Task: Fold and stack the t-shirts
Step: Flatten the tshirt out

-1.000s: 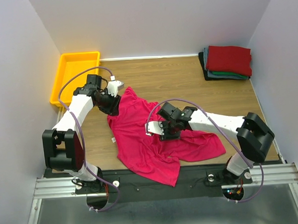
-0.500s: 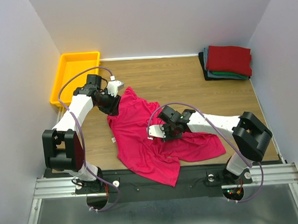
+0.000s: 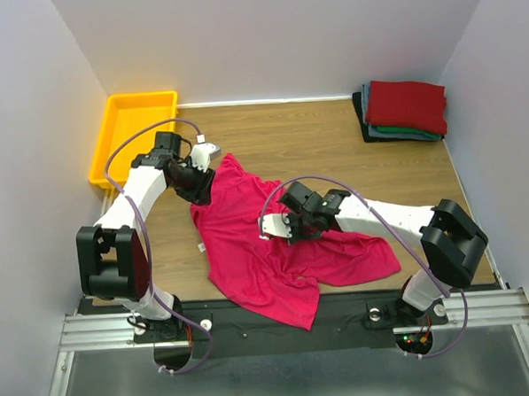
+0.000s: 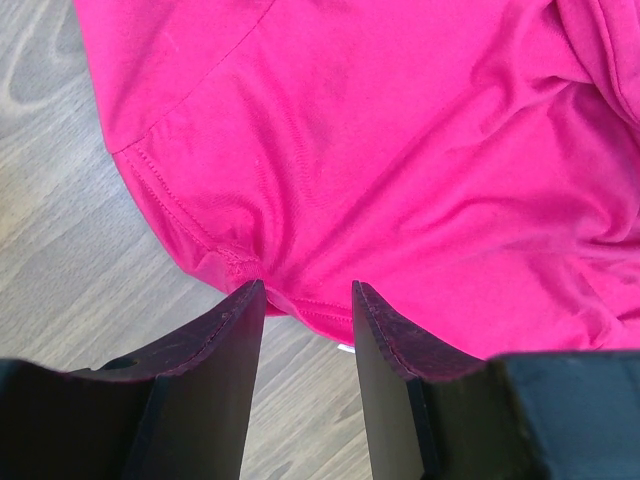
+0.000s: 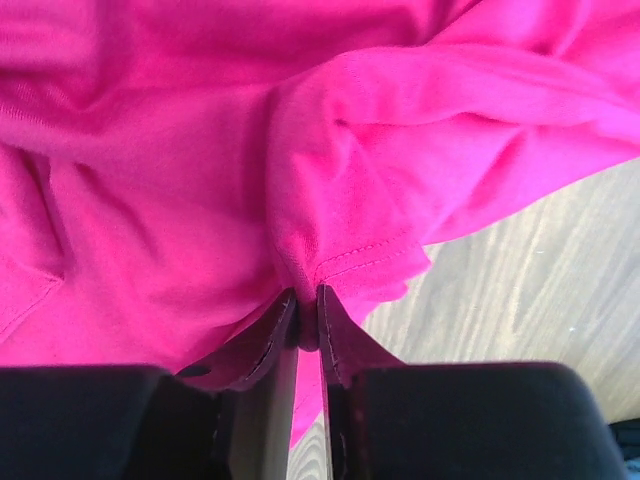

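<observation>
Right claw (image 5: 306,297) tight on crimson t-shirt (image 5: 180,150)

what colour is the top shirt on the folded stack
Dark red. The top shirt shows best in the top external view.

Left pincer (image 4: 307,292) angled downward, jaws parted; right pincer (image 5: 306,296) nearly closed, pinching a fold of crimson t-shirt (image 5: 150,150).
</observation>
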Tool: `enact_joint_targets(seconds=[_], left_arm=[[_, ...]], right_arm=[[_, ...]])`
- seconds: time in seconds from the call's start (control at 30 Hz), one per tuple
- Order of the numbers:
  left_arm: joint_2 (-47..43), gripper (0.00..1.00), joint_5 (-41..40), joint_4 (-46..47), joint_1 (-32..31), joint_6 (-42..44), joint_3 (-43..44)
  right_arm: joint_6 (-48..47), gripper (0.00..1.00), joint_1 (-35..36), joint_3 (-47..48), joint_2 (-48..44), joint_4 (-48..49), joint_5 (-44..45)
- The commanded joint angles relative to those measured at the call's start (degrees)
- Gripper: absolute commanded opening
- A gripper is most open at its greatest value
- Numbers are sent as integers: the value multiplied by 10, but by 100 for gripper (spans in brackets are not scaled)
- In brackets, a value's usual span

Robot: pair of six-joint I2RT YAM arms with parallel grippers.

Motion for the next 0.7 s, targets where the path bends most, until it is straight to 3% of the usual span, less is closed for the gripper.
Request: enact_joint_targets(seconds=[0.0, 0.17, 0.37, 0.43, 0.67], left_arm=[[7, 51, 11, 1, 3, 10, 25], [5, 51, 14, 4, 3, 9, 23], [-2, 51, 12, 5, 3, 10, 16], [-4, 52, 12, 5, 3, 10, 13], [-3, 51, 14, 4, 3, 10, 12]], right_arm=[[12, 21, 4, 28, -12, -4, 0], [19, 28, 5, 39, 6, -9, -5], [20, 28, 5, 46, 20, -13, -6], [23, 37, 4, 47, 21, -13, -6], [26, 37, 4, 55, 17, -18, -7]])
